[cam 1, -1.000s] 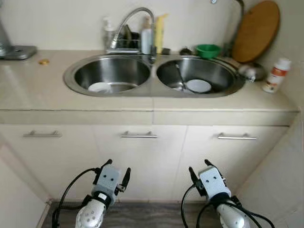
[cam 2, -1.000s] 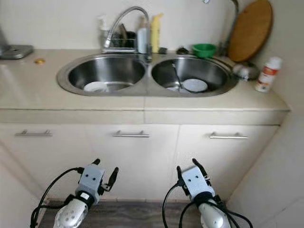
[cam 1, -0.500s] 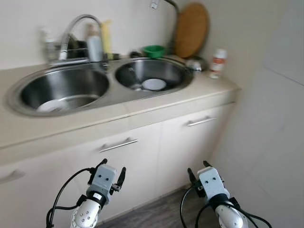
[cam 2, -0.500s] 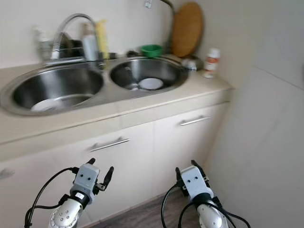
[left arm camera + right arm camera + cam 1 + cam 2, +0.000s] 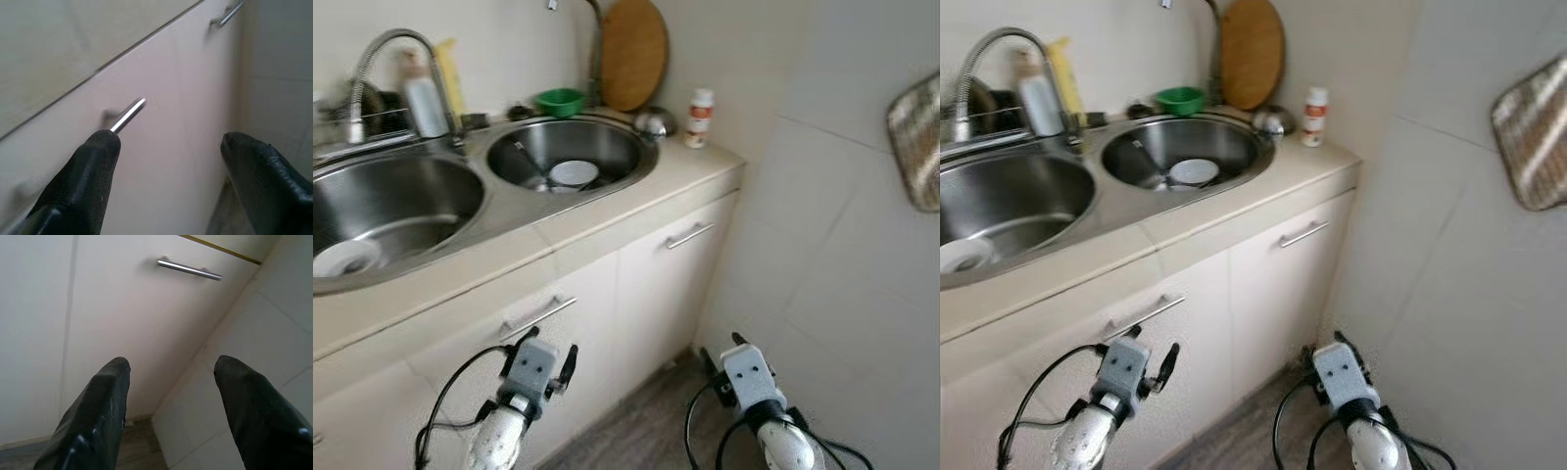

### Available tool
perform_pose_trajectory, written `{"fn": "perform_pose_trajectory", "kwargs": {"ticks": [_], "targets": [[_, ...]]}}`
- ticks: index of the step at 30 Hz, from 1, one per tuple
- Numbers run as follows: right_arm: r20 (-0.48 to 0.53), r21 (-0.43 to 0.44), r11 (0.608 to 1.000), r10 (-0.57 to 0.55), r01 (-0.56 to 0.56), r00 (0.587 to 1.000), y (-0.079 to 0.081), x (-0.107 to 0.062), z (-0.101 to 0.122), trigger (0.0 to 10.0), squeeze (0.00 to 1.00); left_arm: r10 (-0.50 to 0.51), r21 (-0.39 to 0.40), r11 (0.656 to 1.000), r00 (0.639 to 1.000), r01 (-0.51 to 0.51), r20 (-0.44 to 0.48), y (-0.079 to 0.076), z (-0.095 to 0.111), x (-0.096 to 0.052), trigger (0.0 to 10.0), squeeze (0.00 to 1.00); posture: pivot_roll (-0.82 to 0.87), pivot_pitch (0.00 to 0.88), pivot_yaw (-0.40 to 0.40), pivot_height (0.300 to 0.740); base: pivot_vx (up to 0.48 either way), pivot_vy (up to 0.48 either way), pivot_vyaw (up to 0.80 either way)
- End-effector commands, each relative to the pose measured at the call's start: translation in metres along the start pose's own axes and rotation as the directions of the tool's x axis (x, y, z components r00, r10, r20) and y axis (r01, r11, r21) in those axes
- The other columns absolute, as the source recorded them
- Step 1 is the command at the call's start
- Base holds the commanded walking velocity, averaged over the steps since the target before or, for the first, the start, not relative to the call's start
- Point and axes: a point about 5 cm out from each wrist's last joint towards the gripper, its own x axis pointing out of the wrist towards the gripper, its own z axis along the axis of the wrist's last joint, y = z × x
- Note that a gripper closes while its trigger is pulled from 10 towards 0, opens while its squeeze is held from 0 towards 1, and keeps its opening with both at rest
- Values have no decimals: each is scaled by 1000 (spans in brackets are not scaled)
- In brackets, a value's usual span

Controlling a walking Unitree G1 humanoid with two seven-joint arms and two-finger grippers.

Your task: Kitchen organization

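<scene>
We are holding our left pincer (image 5: 540, 354) and right pincer (image 5: 725, 354) at about table height, both spread wide and gripping nothing. Just ahead of the left pincer a cupboard handle (image 5: 128, 113) is sticking out. Ahead of the right pincer another handle (image 5: 189, 269) is sitting on its door. About level with both pincers, the table (image 5: 597, 211) is carrying a double sink (image 5: 475, 181), with a white plate (image 5: 574, 173), a green bowl (image 5: 559, 101) and a white bottle (image 5: 700, 117).

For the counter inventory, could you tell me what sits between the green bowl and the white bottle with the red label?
In the left eye view, a shiny metal lid lies between the green bowl and the white bottle, with the wooden board behind.
</scene>
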Motion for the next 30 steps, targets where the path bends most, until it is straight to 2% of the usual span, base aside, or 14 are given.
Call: {"fn": "perform_pose_trajectory", "kwargs": {"ticks": [1, 4, 7, 18, 30], "targets": [[18, -4, 1000, -6, 6, 1000, -3, 2, 3, 10000, 0, -4, 5, 1000, 1000, 4, -14, -1, -2, 0, 10000, 0, 30, 0, -7, 740, 0, 0, 0], [15, -1, 1000, -7, 7, 1000, -4, 2, 3, 10000, 0, -3, 4, 1000, 1000, 3, -15, -1, -2, 0, 10000, 0, 29, 0, -7, 740, 0, 0, 0], [2, 12, 1000, -13, 13, 1000, -4, 2, 1, 10000, 0, -2, 2, 1000, 1000, 2, -12, -1, -1, 1, 10000, 0, 28, 0, -6, 740, 0, -480, -800], [-3, 15, 1000, -13, 13, 1000, -4, 3, 1, 10000, 0, 1, -14, 1000, 1000, 0, 13, 0, 1, 1, 10000, 0, 29, 0, -5, 740, 0, 0, -800], [13, 14, 1000, -13, 13, 1000, -4, 4, 3, 10000, 0, -9, 5, 1000, 1000, 9, -8, 0, -1, 1, 10000, 0, 30, 0, -3, 740, 0, -40, -728]]}}
